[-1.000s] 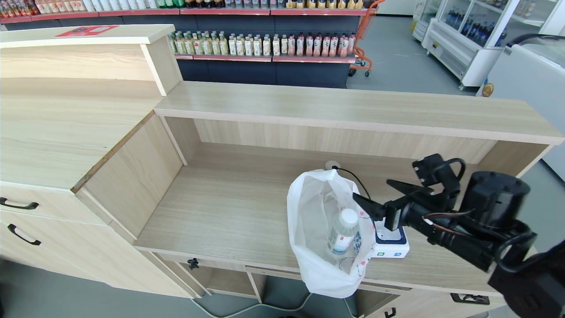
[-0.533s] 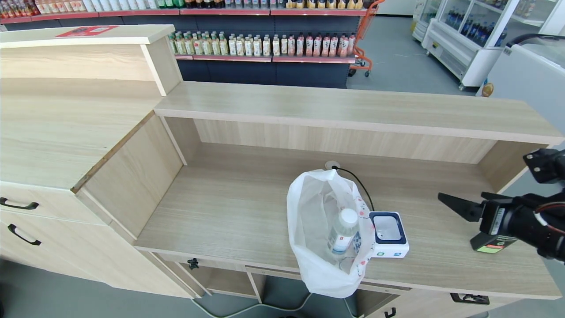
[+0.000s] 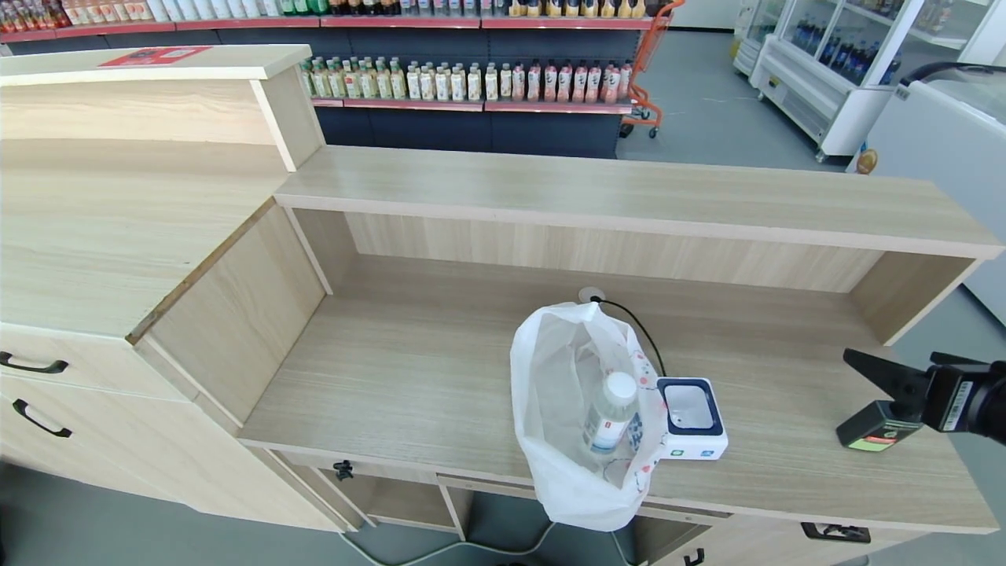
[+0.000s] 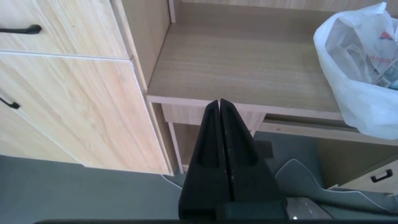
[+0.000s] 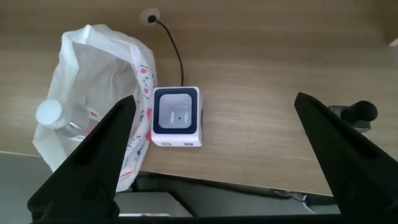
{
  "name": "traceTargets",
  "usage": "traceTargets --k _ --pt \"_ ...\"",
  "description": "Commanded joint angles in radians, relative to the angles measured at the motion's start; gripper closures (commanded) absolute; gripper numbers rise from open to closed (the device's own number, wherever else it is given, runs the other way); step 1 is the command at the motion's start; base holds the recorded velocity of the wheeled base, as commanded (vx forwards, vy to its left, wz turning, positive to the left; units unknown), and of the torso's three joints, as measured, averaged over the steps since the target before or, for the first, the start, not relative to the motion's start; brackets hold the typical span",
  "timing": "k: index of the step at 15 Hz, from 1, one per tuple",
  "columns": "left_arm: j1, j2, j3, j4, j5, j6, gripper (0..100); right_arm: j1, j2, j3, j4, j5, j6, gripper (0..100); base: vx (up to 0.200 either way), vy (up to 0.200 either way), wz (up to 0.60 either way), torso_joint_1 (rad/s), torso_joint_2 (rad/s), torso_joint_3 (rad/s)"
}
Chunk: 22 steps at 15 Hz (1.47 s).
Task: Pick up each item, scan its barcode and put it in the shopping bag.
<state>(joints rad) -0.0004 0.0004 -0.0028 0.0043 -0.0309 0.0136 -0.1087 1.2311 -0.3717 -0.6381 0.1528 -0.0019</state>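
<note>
Shop bench: bottle sits in bag, cap up, long axis near vertical, slight lean; scanner touches bag. Right gripper jaws wide open near small dark item at bench's right end. Left gripper jaws shut, empty, off bench front. I'd grip item across narrow width, barcode facing scanner.

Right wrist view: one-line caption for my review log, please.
Open right gripper above the wooden counter, framing the barcode scanner beside the shopping bag with a water bottle inside.
</note>
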Motion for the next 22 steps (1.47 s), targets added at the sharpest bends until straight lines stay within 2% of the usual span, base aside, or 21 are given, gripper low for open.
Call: traceTargets --k 1,18,22 --pt "0.0 0.0 0.001 0.0 0.0 0.002 100 -0.095 0.039 0.025 0.009 0.001 -0.09 0 0.0 -0.2 0.0 -0.007 0.0 0.012" --pt "0.0 0.001 0.0 0.0 0.0 -0.001 100 -0.111 0.038 0.089 0.011 0.001 -0.115 0 0.0 -0.2 0.0 0.004 0.0 0.002" --pt "0.0 0.001 0.001 0.0 0.0 -0.001 100 -0.111 0.022 0.128 0.011 0.001 -0.13 0 0.0 0.0 0.0 0.0 0.0 0.0"
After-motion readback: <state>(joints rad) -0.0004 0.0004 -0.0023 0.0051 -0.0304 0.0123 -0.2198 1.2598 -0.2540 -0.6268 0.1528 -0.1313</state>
